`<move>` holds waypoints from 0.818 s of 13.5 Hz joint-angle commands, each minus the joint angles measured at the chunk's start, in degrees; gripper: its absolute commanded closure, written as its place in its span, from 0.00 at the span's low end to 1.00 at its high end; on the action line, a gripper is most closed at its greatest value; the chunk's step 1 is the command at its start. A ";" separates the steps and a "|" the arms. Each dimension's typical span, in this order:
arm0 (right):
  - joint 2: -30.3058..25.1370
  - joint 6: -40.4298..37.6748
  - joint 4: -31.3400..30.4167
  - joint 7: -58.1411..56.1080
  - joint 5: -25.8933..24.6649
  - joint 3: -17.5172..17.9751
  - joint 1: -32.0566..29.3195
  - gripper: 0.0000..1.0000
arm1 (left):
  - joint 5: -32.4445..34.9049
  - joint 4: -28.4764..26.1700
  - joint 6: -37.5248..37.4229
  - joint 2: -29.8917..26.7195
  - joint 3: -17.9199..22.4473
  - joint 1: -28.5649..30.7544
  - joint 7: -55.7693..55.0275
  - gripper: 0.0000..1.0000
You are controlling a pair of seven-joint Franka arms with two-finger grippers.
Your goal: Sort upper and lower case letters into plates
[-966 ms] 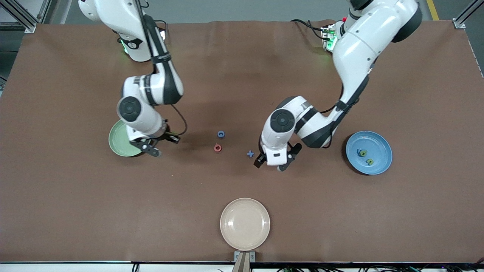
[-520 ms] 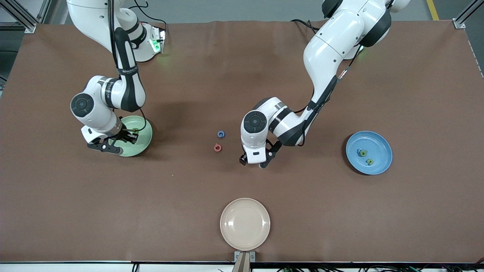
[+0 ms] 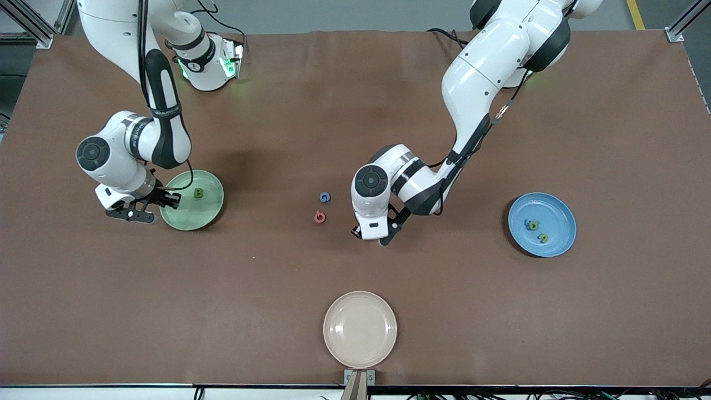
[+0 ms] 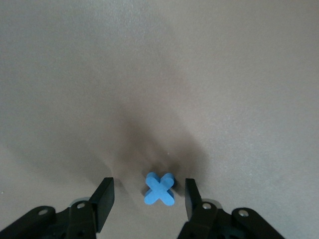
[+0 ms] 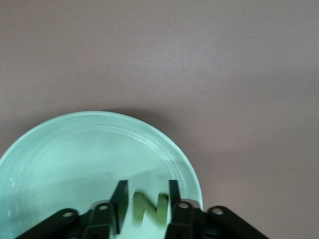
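Note:
The pale green plate [image 3: 206,214] holds a green B [image 3: 198,193]. My right gripper [image 3: 166,201] is low over that plate's rim [image 5: 149,137]. Its fingers stand a little wider than a green N [image 5: 148,208] that shows blurred between them. My left gripper [image 3: 371,238] is open, low over the table. Its fingers [image 4: 104,196] stand on either side of a blue x [image 4: 160,189] that lies flat; this x is hidden in the front view. A blue letter [image 3: 325,197] and a red letter [image 3: 320,217] lie mid-table. The bright blue plate [image 3: 561,214] holds small letters [image 3: 533,225].
A cream-beige plate [image 3: 360,329] sits near the table's front edge, nearest the front camera. The blue and red letters lie close to the left arm's wrist, toward the right arm's end of it.
My right gripper has swung across the green plate to its rim at the right arm's end, uncovering the green B. My left gripper has moved over the blue x and now hides it.

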 commanded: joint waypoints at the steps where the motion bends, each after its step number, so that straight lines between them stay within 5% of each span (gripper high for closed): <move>1: -1.82 -0.17 -1.08 -0.32 0.18 0.27 0.11 0.00 | -1.01 2.02 -1.15 1.16 0.51 -0.66 -0.56 0.52; 6: -2.61 -3.69 0.67 19.31 1.67 0.45 11.23 0.00 | -0.75 1.67 -1.15 0.98 0.68 -0.58 -0.56 1.00; 11: -1.91 -3.34 3.75 38.77 5.60 2.54 21.27 0.00 | 4.78 -0.34 -6.49 -5.59 4.37 -1.47 1.54 1.00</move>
